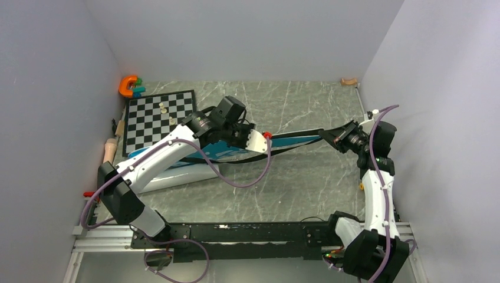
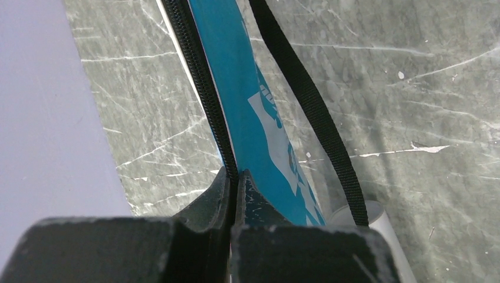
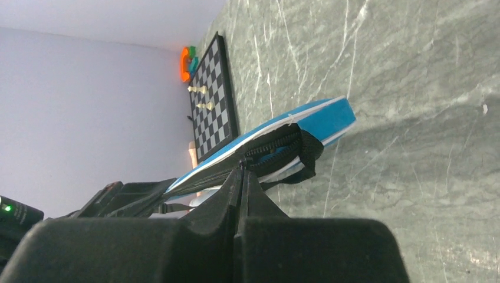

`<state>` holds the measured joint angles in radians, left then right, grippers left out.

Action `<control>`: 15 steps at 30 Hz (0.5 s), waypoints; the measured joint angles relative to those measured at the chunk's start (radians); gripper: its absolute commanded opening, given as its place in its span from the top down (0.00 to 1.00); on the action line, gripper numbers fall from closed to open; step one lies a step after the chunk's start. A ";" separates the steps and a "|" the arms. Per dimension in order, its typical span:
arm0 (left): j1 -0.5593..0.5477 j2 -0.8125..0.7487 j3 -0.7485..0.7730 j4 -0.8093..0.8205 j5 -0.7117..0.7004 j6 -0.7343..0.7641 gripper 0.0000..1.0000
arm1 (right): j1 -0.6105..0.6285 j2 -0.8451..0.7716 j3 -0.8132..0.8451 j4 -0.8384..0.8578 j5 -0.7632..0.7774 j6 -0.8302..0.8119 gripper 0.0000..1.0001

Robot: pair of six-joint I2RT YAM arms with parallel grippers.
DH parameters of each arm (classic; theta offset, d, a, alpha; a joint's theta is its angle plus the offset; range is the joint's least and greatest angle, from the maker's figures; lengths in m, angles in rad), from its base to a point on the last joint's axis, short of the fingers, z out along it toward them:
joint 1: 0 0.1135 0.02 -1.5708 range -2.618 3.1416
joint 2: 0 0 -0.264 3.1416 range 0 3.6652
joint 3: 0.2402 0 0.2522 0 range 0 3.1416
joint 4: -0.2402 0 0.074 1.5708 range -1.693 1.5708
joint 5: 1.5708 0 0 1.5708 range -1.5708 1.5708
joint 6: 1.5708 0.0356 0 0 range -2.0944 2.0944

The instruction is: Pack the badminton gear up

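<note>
The blue racket-shaped bag [image 1: 289, 142] lies stretched across the table's middle, lifted a little between both grippers. My left gripper [image 1: 250, 140] is shut on its black zipper edge [image 2: 203, 88], seen up close in the left wrist view [image 2: 236, 177]. My right gripper [image 1: 337, 137] is shut on the zipper at the bag's narrow end [image 3: 318, 121], jaws closed in the right wrist view [image 3: 243, 171]. The black strap [image 2: 312, 112] hangs beside the bag. The pale-grey tube [image 1: 177, 177] lies along the bag's near left side; its end also shows in the left wrist view [image 2: 371, 217]. No rackets or shuttlecocks show.
A chessboard [image 1: 159, 118] with a few pieces lies at the back left, an orange toy [image 1: 128, 86] behind it. A wooden rolling pin [image 1: 110, 148] lies by the left wall. A small wooden item [image 1: 349, 81] sits in the back right corner. Walls stand on three sides.
</note>
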<state>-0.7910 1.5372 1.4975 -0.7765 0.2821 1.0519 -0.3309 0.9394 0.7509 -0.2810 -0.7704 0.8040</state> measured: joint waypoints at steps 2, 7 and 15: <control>0.000 -0.006 -0.011 0.000 -0.007 0.005 1.00 | -0.005 0.015 0.000 -0.010 -0.005 0.000 1.00; 0.000 -0.009 -0.022 0.002 -0.019 0.017 1.00 | -0.029 0.038 0.000 -0.021 -0.020 0.001 1.00; 0.000 -0.009 -0.022 -0.008 -0.019 0.030 1.00 | -0.047 0.053 0.000 -0.072 0.008 -0.008 1.00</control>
<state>-0.7914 1.5284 1.4754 -0.7841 0.2634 1.0817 -0.3782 0.9928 0.7509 -0.3527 -0.7628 0.7963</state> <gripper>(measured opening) 0.026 0.009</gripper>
